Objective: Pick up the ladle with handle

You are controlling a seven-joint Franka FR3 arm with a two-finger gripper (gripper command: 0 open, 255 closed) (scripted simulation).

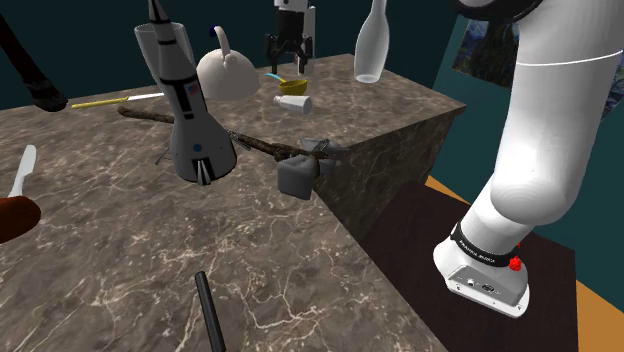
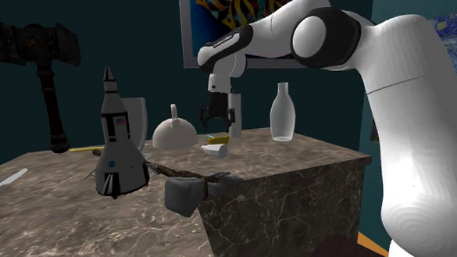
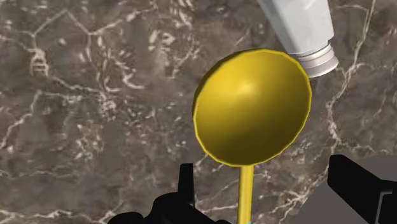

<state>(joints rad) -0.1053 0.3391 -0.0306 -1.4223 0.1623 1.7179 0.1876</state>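
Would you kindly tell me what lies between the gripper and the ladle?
Nothing: in the wrist view the handle of the ladle runs bare between the open fingers of the gripper.

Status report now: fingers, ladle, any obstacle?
Fingers open over the ladle, handle between them, not touching. Ladle flat on the table. Small white bottle lies right beside its bowl.
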